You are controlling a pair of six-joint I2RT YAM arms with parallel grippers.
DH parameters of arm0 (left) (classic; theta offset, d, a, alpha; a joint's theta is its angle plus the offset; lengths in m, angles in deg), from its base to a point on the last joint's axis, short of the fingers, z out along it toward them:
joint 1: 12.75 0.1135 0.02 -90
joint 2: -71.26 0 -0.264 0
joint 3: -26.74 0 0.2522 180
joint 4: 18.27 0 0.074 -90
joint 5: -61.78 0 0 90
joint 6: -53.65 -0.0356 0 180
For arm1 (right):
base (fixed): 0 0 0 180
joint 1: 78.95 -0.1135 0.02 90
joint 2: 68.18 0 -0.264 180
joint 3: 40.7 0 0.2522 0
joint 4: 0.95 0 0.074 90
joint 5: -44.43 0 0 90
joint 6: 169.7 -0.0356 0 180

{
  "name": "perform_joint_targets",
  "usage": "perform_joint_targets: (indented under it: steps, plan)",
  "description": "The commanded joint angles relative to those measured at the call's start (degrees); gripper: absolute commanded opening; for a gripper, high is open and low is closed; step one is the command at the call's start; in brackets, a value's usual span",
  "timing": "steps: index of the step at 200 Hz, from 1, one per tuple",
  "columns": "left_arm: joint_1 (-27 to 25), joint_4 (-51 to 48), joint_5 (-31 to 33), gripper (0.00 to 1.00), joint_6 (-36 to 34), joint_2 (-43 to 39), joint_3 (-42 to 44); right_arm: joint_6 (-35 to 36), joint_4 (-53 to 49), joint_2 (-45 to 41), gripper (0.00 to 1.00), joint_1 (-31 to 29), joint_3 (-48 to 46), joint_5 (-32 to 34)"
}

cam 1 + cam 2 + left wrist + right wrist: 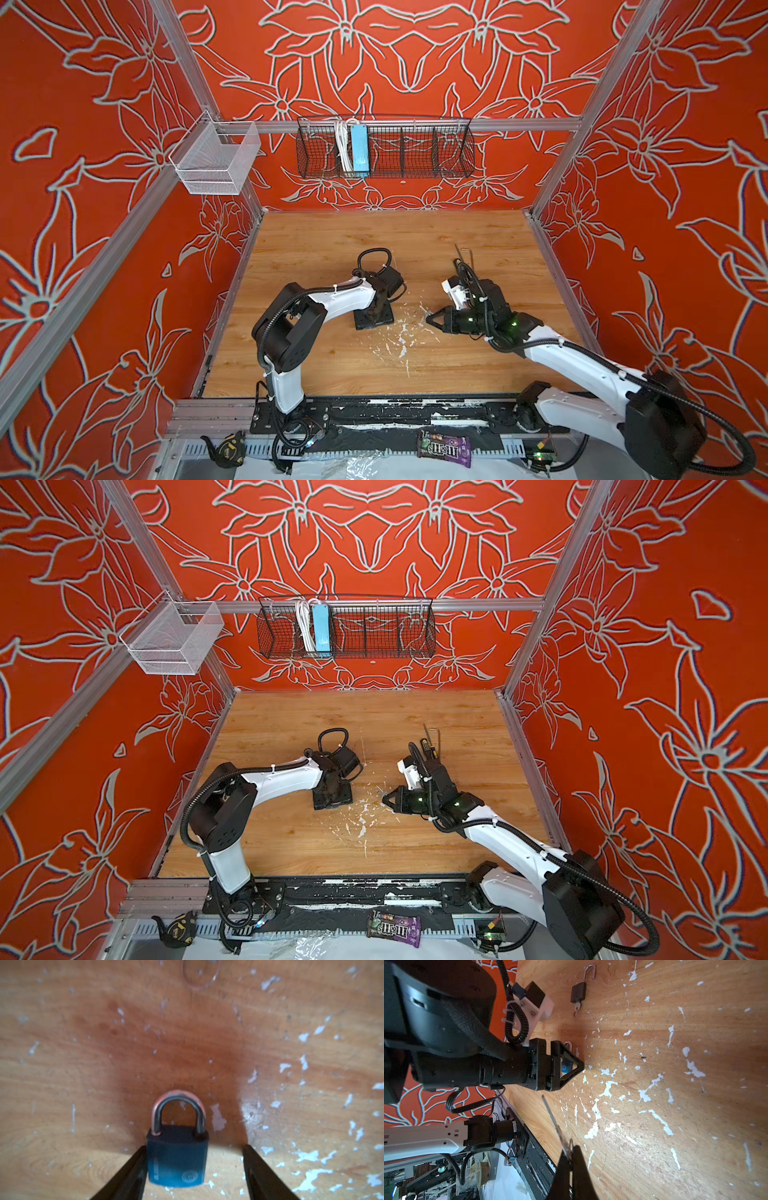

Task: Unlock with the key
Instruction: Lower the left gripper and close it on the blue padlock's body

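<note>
Between the fingers of the left gripper (pixel 195 1148), which stand spread apart, a blue padlock (pixel 176 1157) lies flat on the wooden table (pixel 83 1043). Its shackle is closed and points away from the wrist. One finger touches the lock's side; the other is clear of it.

Near it, the right gripper (pixel 572 1153) is pressed together, pinching a thin metal key (pixel 556 1124) by its head, with the blade sticking out beyond the fingertips.

The padlock looks like a small, rigid, dense block with smooth sides, likely to slide or pivot on the table. The best hold seems to be across its two narrow sides, leaving the keyhole end free. The key looks light, stiff and thin, and may twist in the pinch when turned.

Counted:
- Two padlocks: the blue one, and a second padlock (pixel 578 993) lying well apart with its shackle swung open.
- Two keys: one pinched, and a second key (pixel 576 1006) at that open lock's base.
</note>
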Motion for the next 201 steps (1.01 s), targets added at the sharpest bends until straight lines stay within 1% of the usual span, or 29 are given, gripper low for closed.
perform_joint_targets:
  steps: [1,33,115,165,183,201]
  plan:
    - [-0.69,-3.29,0.59,0.68,2.52,2.4,0.15,1.02,0.98,-0.59,0.0,0.32,-0.44,0.68]
    - [-0.69,-2.5,0.3,0.62,2.43,2.51,0.41,1.36,1.09,-0.28,0.0,0.59,-0.45,0.07]
    - [-0.6,-4.25,4.85,0.62,0.93,4.35,-1.17,1.18,1.42,-0.44,0.0,1.02,-0.52,-0.51]
    - [-0.48,-3.96,5.33,0.6,0.04,5.2,-1.0,1.13,1.61,0.42,0.0,1.09,-0.03,-0.8]
    - [-0.02,-5.35,6.65,0.6,0.63,5.59,-1.09,0.83,2.01,0.7,0.0,1.09,-0.02,-0.79]
    - [0.42,-3.61,5.38,0.58,0.03,5.33,-0.07,0.52,2.45,0.8,0.0,1.09,0.01,-1.12]
